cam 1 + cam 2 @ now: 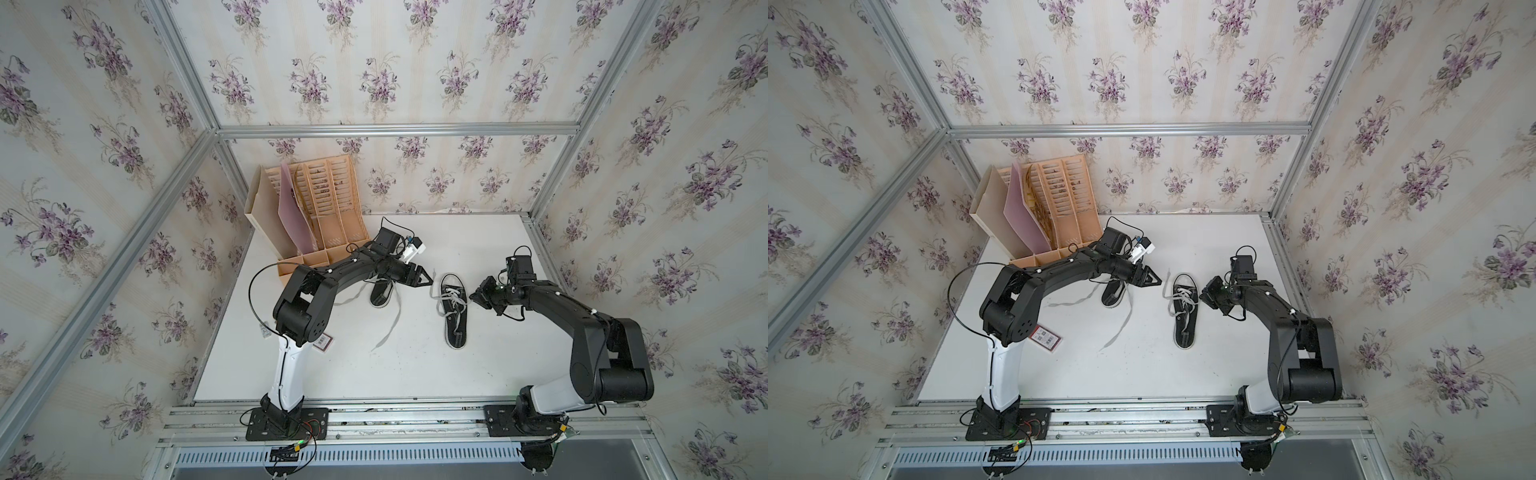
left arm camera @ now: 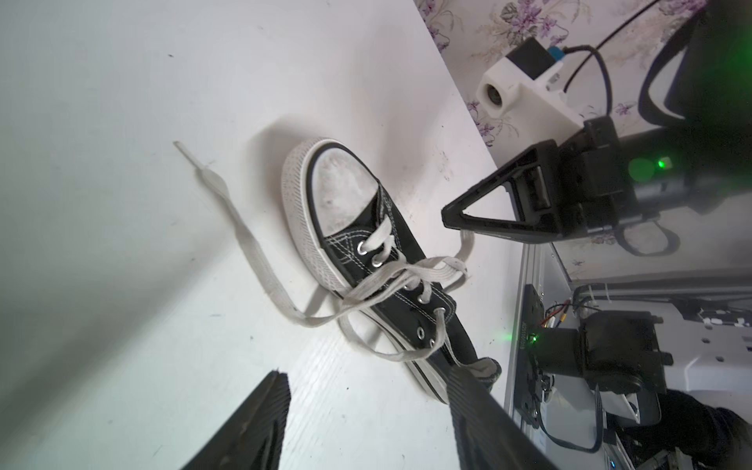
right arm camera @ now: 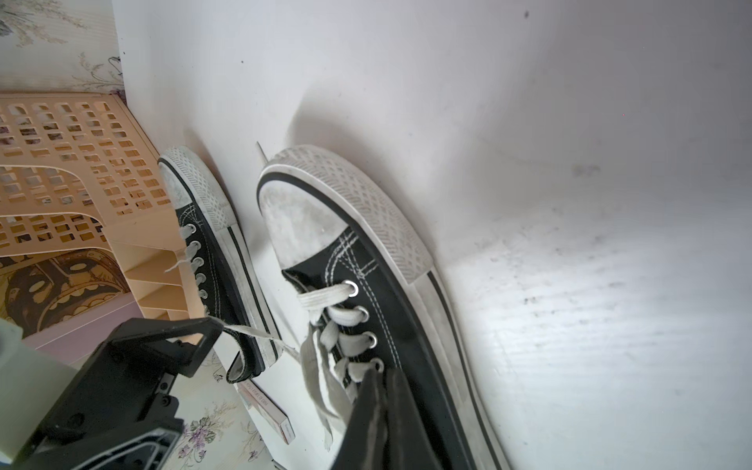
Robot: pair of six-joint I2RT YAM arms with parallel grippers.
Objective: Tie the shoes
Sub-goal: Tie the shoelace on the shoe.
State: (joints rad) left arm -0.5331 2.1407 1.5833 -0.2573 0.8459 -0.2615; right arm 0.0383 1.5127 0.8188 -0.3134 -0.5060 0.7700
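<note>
Left gripper of mine hangs with its jaws well apart and nothing between them, near the side of the shoe that lies flat on the table between my two grippers. My right gripper is pressed shut, and the left wrist view shows a bend of lace running up into its tip, so I take it to be pinching that strand. The other shoe lies partly under my left arm, its laces trailing loose. Strands cross slackly over the tongue of the nearer shoe; whether a first knot sits there I cannot tell. I judge the step to be fetching the second strand, the long free end stretched on the table beside the toe cap. To do it well I should come down on its flat middle rather than the stiff tip, close fully before lifting, and hold the right side only lightly taut, since the shoe looks light and would likely slide or tip if pulled from one side alone
</note>
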